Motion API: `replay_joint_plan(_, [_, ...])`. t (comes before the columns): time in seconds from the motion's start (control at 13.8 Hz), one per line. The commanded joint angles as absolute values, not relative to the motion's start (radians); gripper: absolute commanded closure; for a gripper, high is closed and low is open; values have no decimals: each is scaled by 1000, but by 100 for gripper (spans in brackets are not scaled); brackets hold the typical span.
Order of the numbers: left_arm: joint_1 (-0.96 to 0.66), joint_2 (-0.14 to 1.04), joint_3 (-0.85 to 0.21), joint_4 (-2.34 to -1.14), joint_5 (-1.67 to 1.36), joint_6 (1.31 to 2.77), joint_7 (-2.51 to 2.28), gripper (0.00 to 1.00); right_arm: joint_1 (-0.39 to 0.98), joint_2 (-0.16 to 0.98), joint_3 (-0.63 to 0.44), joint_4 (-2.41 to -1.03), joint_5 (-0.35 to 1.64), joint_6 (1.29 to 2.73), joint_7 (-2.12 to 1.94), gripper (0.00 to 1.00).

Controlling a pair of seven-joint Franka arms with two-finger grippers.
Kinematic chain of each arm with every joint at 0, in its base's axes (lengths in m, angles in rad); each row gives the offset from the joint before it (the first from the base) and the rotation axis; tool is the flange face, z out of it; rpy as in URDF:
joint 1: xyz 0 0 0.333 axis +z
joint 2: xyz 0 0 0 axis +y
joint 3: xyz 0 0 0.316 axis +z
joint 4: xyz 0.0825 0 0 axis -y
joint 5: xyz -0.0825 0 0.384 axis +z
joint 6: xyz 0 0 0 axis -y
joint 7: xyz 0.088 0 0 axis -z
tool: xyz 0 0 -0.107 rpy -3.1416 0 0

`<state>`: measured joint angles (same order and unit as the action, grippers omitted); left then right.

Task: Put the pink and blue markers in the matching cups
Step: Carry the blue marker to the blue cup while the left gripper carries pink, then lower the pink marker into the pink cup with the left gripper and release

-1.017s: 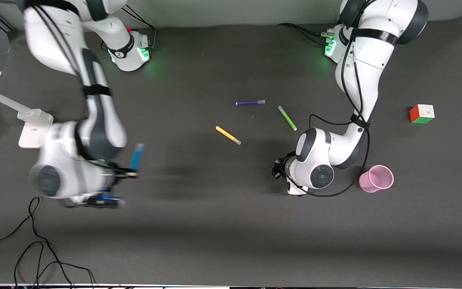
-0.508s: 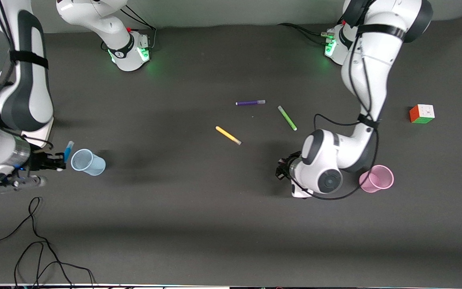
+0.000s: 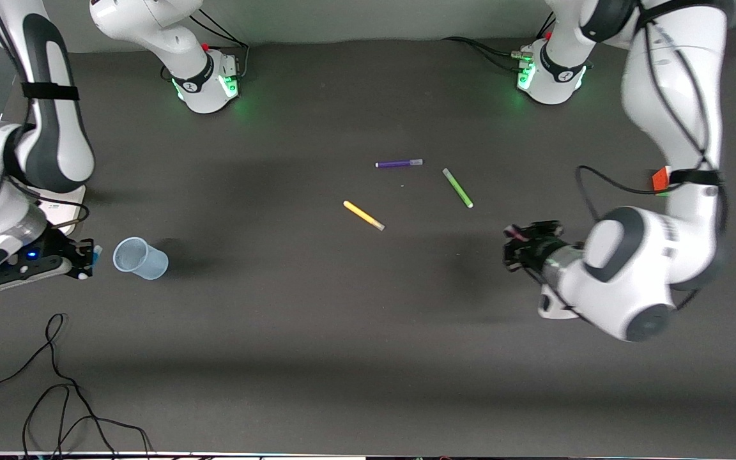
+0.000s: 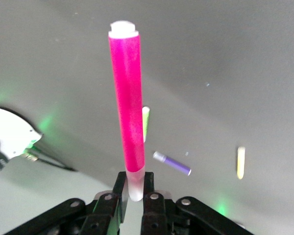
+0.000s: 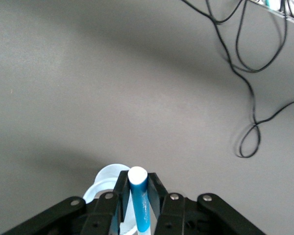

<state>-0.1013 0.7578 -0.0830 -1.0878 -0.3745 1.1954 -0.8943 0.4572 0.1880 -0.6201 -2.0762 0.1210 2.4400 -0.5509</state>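
Note:
My right gripper (image 3: 89,256) is shut on the blue marker (image 5: 139,201) and holds it upright just beside the rim of the pale blue cup (image 3: 142,258), on the side toward the right arm's end of the table. The cup's rim (image 5: 104,182) shows under the fingers in the right wrist view. My left gripper (image 3: 517,245) is shut on the pale end of the pink marker (image 4: 127,107), which sticks straight out from the fingers (image 4: 119,188). The pink cup is hidden under the left arm.
A purple pen (image 3: 398,163), a green pen (image 3: 457,187) and a yellow pen (image 3: 363,215) lie mid-table. A colour cube (image 3: 660,180) peeks out by the left forearm. A white stand (image 3: 61,214) is near the right arm. Loose cables (image 3: 55,390) lie at the near edge.
The left arm has swung toward its end of the table with the pink marker and now covers the pink cup. The right gripper with the blue marker has risen slightly beside the blue cup.

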Motion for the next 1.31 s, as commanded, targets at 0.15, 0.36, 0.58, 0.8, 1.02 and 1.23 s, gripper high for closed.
replay_joint_plan(0.15, [96, 788, -89, -1060, -452, 1095, -617, 100, 518, 189, -617, -2112, 256, 2491, -558, 100])
replay_joint_plan(0.36, [202, 814, -84, -1071, -584, 1086, -561, 100, 517, 192, -618, -2126, 256, 2514, -566, 99])
replay_joint_plan(0.58, [270, 838, -84, -1110, -649, 1086, -479, 100, 515, 183, -620, -2143, 256, 2526, -589, 97])
replay_joint_plan(0.8, [314, 870, -84, -1118, -686, 1086, -442, 100, 511, 186, -624, -2141, 256, 2526, -607, 1])
replay_joint_plan(1.02, [327, 891, -83, -1140, -701, 1097, -393, 100, 509, 184, -624, -2141, 256, 2522, -607, 0])
replay_joint_plan(1.23, [341, 923, -77, -1147, -701, 1104, -318, 100, 509, 183, -624, -2141, 256, 2517, -607, 0])
